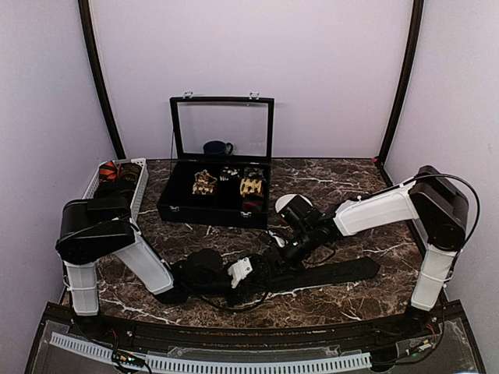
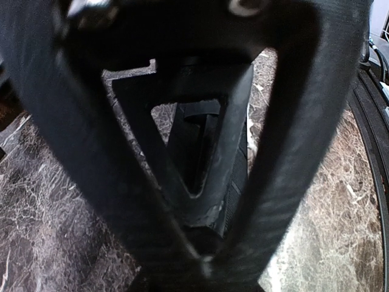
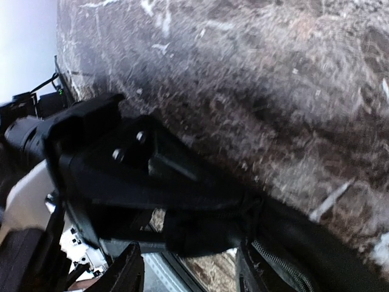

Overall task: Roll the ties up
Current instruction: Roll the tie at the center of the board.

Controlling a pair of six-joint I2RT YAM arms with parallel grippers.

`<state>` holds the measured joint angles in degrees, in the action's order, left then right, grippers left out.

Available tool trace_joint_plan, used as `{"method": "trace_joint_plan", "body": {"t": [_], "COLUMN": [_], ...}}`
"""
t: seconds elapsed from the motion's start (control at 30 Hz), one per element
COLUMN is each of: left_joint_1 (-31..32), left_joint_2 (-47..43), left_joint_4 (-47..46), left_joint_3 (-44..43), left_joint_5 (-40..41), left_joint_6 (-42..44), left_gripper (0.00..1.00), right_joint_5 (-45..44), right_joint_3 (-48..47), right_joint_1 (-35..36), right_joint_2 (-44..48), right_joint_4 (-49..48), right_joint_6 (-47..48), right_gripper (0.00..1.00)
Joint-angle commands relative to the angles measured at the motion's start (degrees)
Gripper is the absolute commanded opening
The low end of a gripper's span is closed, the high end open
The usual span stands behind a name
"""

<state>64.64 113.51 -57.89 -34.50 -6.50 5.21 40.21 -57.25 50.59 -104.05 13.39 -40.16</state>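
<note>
2 arms (image 1: 144, 261) (image 1: 374, 212), 1 blk tie (image 1: 335, 273), 1 case (image 1: 210, 215), 1 basket (image 1: 139, 187), 1 mug (image 1: 217, 147)

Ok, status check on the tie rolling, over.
Left gripper at black tie, grip unclear. Right gripper open beside it. Tie mostly flat. Glass-lidded case behind, apart.

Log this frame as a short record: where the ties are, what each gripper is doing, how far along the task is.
black tie: lies stretched along the near part of the table
left gripper: low at the tie's left part; open or shut unclear
right gripper: low beside the tie's middle, looks open
case: lid up, rolled ties in its compartments
basket: far left, red patterned tie inside
status: visible stretch of the black tie not yet rolled
</note>
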Motion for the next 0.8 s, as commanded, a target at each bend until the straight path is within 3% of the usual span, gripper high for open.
{"method": "trace_joint_plan", "body": {"t": [0.0,0.3,0.47,0.53,0.63,0.77], "left_joint_1": [0.53,0.66,0.66,0.66,0.66,0.66], "left_joint_2": [0.74,0.74,0.74,0.79,0.79,0.4], "left_joint_4": [11.87,12.6,13.49,13.5,13.52,12.63], "left_joint_3": [1.09,0.66,0.32,0.25,0.27,0.84], "left_joint_5": [1.71,2.55,2.91,2.94,3.08,3.34], "left_joint_6": [0.32,0.24,0.02,-0.03,-0.11,-0.49], "left_gripper": [0.27,0.27,0.27,0.27,0.28,0.36], "right_joint_5": [-1.65,-2.42,-1.88,-2.37,-3.1,-2.34], "right_joint_3": [-4.31,-6.13,-5.45,-5.29,-4.67,-1.61], "right_joint_1": [0.68,1.4,1.48,1.44,1.44,1.13], "right_joint_2": [-2.19,-5.2,-4.13,-4.1,-4.78,-4.48], "right_joint_4": [3.35,7.86,8.27,8.34,7.9,5.21], "right_joint_6": [0.05,0.96,0.88,0.88,0.91,0.79], "right_gripper": [0.5,0.36,0.44,0.36,0.17,0.03]}}
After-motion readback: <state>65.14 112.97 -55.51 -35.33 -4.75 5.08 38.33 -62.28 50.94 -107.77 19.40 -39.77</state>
